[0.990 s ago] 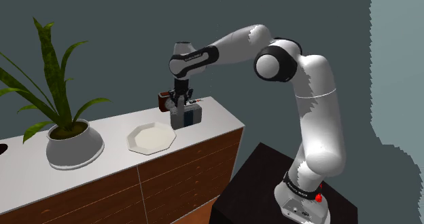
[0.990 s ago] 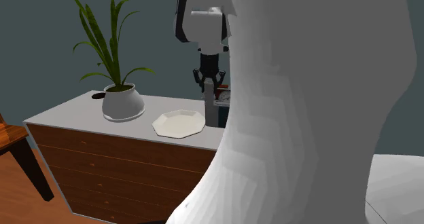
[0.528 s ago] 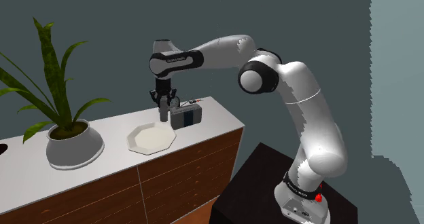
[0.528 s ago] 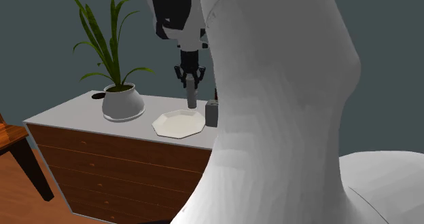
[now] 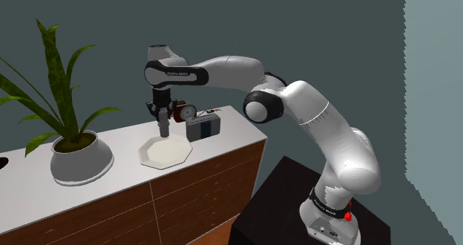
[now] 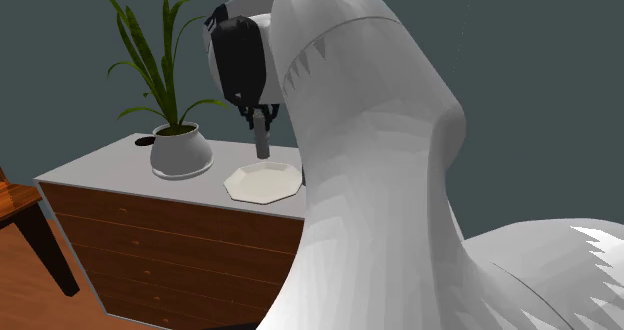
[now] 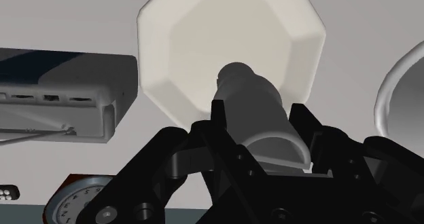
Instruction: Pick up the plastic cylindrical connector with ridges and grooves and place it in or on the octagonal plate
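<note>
The connector (image 5: 163,127) is a grey ridged cylinder, hanging upright above the white octagonal plate (image 5: 176,156) on the sideboard. My gripper (image 5: 163,119) is shut on its upper part. In the second exterior view the connector (image 6: 262,144) hangs from the gripper (image 6: 262,128) over the far side of the plate (image 6: 262,185). In the wrist view the fingers clasp the connector (image 7: 253,104) on both sides, the gripper (image 7: 258,124) points straight down, and the plate (image 7: 197,32) lies directly beyond the connector's tip.
A grey box-shaped device (image 5: 204,127) and a small red-rimmed clock (image 5: 181,111) stand just beyond the plate, toward the sideboard's end. A potted plant in a white bowl pot (image 5: 80,160) stands on the plate's other side. The sideboard's front edge (image 5: 185,171) runs close by.
The arm has swung toward the shoulder view's left, carrying the connector from beside the grey device to a spot above the plate. The grip has stayed shut.
</note>
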Robot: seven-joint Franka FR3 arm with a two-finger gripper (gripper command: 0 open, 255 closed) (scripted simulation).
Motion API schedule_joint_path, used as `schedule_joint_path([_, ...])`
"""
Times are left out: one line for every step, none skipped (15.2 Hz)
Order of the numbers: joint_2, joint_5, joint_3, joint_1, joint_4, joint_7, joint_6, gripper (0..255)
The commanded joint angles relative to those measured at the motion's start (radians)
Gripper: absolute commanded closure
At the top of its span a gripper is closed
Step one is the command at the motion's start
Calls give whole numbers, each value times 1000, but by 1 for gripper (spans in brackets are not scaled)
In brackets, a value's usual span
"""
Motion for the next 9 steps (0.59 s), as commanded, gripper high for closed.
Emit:
schedule_joint_path([5, 0, 0, 1, -16, 0, 22, 255])
schedule_joint_path([6, 1, 0, 2, -29, 0, 35, 255])
schedule_joint_path([7, 1, 0, 3, -41, -1, 48, 255])
schedule_joint_path([7, 1, 0, 3, -53, -2, 61, 255])
schedule_joint_path([9, 2, 0, 4, -62, -2, 73, 255])
schedule_joint_path([12, 2, 1, 4, -72, -3, 84, 255])
schedule_joint_path([15, 2, 1, 4, -80, -3, 95, 255])
schedule_joint_path([19, 3, 1, 4, -86, -4, 106, 255])
schedule_joint_path([22, 3, 1, 5, -93, -4, 116, 255])
